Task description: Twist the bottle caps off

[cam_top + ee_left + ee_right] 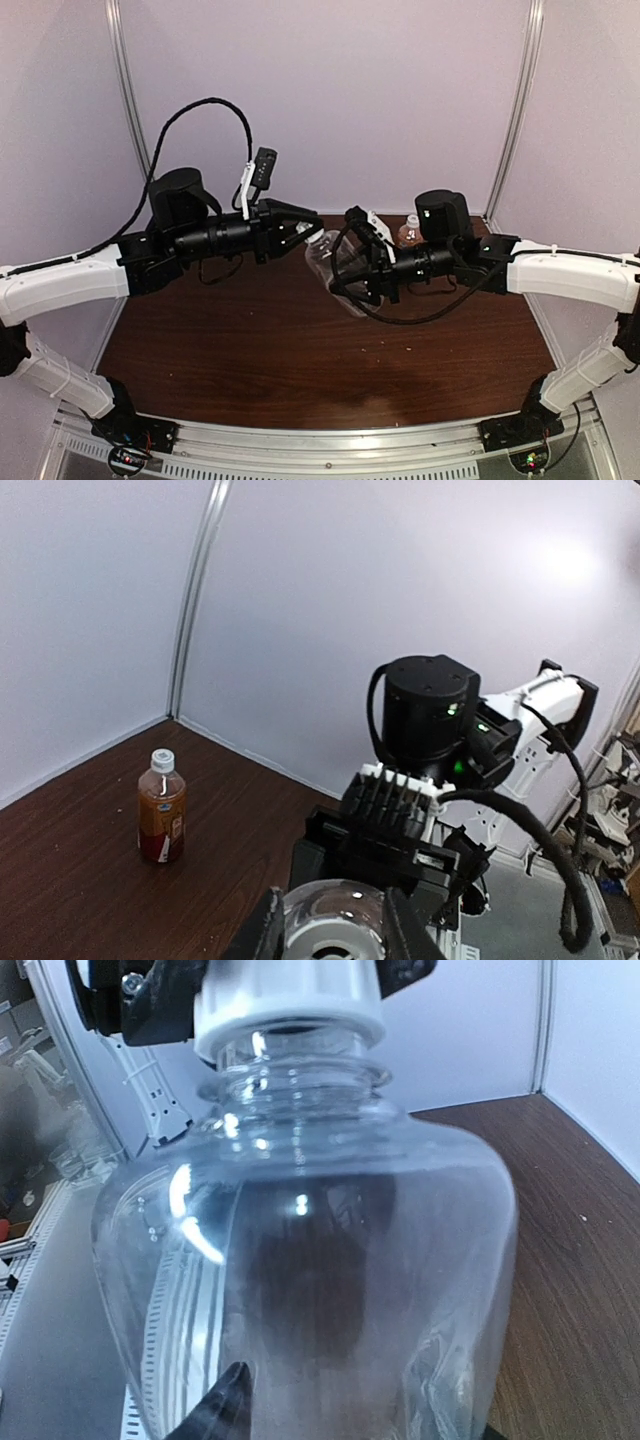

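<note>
Top external view: the two arms meet above the middle of the table [250, 350]. The right gripper [350, 275] clamps the body of the clear bottle [325, 252] and holds it off the wood, tilted with its neck toward the left arm. The left gripper [308, 235] reaches in from the left and closes on the cap [288, 1005]. In the right wrist view its black fingers [150, 1015] press either side of the white cap, which sits on the neck with the threads showing just beneath it. One right finger [215, 1415] shows dark against the bottle's lower wall. The amber bottle [408, 233] stands upright near the far right corner, well apart from both grippers, its second cap [162, 760] on.
</note>
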Controlling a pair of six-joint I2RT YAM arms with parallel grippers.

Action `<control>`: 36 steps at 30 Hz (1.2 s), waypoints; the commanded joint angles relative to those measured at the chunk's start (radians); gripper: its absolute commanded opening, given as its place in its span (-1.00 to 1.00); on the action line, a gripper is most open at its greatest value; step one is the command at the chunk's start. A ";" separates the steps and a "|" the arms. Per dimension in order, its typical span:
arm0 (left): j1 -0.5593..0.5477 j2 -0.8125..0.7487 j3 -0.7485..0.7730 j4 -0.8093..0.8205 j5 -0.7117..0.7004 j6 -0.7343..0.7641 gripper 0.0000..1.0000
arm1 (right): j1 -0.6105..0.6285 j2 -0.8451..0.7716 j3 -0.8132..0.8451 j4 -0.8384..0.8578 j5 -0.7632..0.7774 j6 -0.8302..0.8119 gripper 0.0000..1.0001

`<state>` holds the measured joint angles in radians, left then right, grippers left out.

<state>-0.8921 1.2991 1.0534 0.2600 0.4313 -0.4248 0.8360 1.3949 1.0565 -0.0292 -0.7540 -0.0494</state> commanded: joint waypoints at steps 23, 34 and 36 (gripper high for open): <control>-0.040 -0.079 0.048 -0.088 -0.218 0.112 0.69 | -0.012 -0.053 -0.055 0.027 0.042 -0.026 -0.06; 0.017 -0.105 0.044 -0.087 0.213 0.266 0.77 | -0.014 -0.012 -0.016 0.040 -0.286 0.009 0.01; 0.024 -0.087 0.051 -0.078 0.303 0.276 0.74 | -0.014 -0.008 -0.016 0.075 -0.332 0.035 0.01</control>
<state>-0.8822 1.1976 1.1069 0.1486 0.5003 -0.2180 0.8246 1.3773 1.0092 -0.0219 -0.9298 -0.0601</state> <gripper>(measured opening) 0.882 0.506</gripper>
